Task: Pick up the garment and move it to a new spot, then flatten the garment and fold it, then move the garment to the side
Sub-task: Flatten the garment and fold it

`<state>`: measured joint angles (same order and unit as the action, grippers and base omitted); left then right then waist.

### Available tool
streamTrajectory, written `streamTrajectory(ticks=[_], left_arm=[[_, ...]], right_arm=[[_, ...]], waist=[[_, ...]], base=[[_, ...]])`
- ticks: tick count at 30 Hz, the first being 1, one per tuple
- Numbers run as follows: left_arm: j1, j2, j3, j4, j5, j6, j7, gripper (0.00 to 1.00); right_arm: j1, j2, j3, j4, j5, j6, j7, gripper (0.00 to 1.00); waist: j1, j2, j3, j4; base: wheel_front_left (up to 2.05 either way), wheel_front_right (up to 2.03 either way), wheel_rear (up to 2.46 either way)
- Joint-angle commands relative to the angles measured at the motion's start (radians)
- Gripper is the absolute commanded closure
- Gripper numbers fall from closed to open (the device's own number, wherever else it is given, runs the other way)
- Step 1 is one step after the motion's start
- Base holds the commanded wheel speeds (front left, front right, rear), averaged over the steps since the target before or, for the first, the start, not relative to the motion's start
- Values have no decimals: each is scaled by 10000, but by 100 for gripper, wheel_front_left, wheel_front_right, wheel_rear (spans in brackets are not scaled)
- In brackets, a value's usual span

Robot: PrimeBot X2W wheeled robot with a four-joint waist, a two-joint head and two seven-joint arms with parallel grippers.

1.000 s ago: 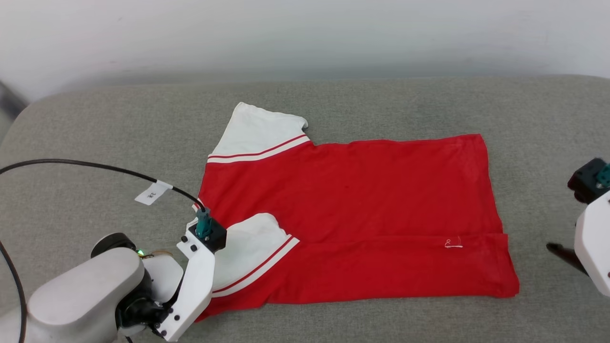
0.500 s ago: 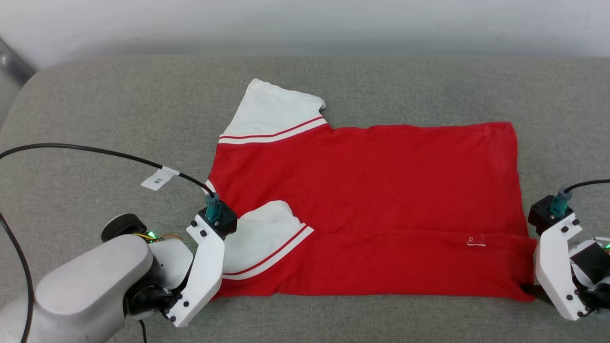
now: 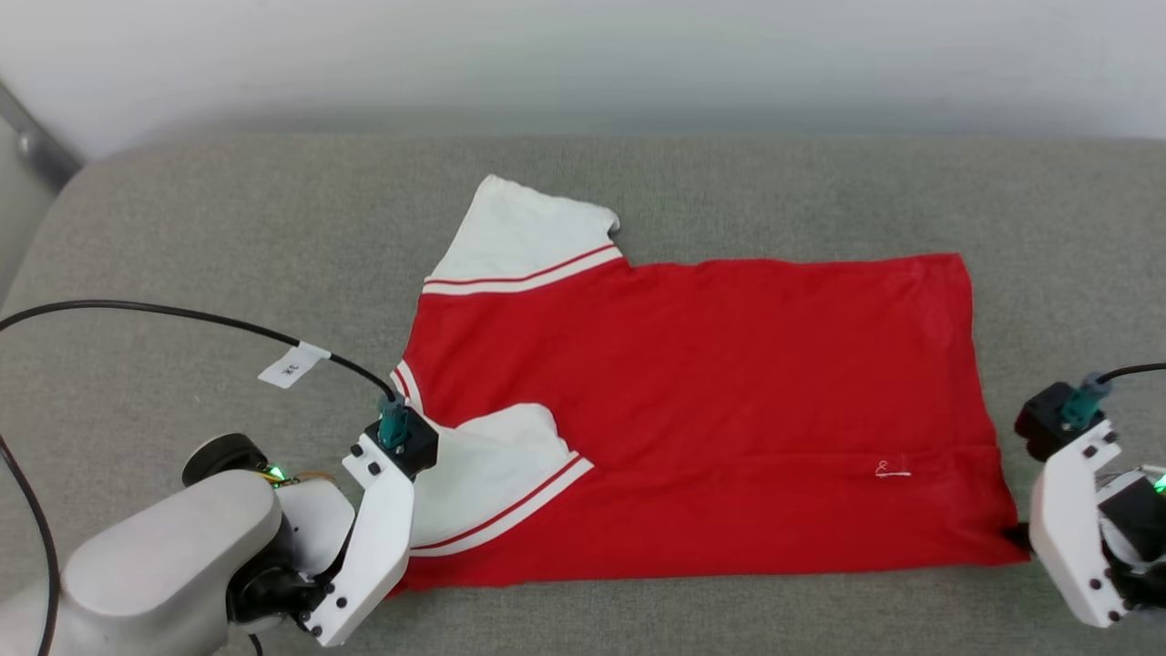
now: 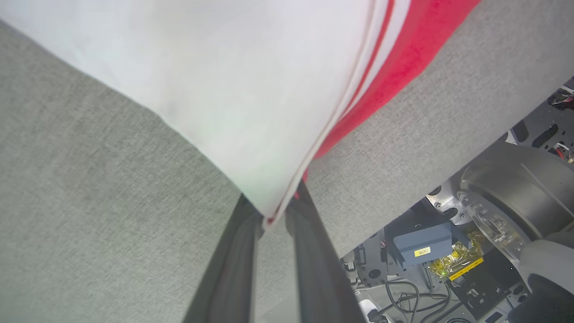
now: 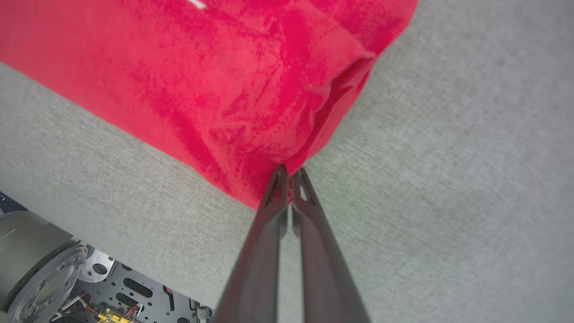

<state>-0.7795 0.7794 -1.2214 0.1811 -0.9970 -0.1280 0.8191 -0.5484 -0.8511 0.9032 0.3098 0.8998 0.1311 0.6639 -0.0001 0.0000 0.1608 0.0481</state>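
On grey woven fabric cushion (image 3: 228, 228), found red short-sleeved T-shirt (image 3: 692, 383) lying flat, roughly centred, neck end left, hem right. Noted far white sleeve (image 3: 524, 232) sticking out toward the far side and near white sleeve (image 3: 487, 465) folded in over the red body. Took the near long edge as already turned over once. Spotted small white mark (image 3: 893, 471) by the hem on that strip. Saw left gripper (image 4: 272, 208) with dark fingers pinching the near-left corner, white sleeve cloth and striped trim caught between them. Saw right gripper (image 5: 289, 176) with fingers pressed together on the near-right hem corner, sliver of red between the tips, so judged it a grip on cloth. Judged cloth light, thin, limp, not fragile, and not slippery against the woven cover. Expected sag in the middle and dragging if lifted from one point. Rated the two near corners as the right holds for carrying that edge evenly toward the far side. Advised pinching both layers and keeping tension between the two holds. Flagged far sleeve as loose and likely to flop or bunch.
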Motion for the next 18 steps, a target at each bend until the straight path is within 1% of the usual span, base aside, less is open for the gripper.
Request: streamTrajectory(ticks=[1,5,10,11,14,16,18], left_arm=[[180,90,-44,12,-86,-6,-30,100],[346,251,-112,-79,-274,-5,-33,100],[650,528,-198,-403,-477,-7,32,100],[650,528,-198,-403,-477,-7,32,100],[867,574,-239,-500,-445,-7,-63,100],[1010,604,-274,-503,-446,-7,-76,100],[1137,615,-317,-472,-350,-7,-62,100]], right_arm=[[143,-263,-51,-228,98,-7,-137,100],[514,-892,-160,-1018,376,-7,-337,100],[1511,-1640,-452,-1952,775,-7,-407,100],[1511,-1640,-452,-1952,775,-7,-407,100],[2245,-1873,-690,-2263,914,-9,-420,100],[2627,-1823,-897,-2284,928,-9,-411,100],[2938,-1632,-1038,-2196,831,-9,-335,100]], waist=[[1,0,-325,-34],[1,0,-767,-46],[1,0,-1102,-36],[1,0,-1102,-36],[1,0,-1130,-74],[1,0,-1069,-141],[1,0,-999,-194]], base=[[0,0,0],[0,0,0],[0,0,0],[0,0,0],[0,0,0],[0,0,0],[0,0,0]])
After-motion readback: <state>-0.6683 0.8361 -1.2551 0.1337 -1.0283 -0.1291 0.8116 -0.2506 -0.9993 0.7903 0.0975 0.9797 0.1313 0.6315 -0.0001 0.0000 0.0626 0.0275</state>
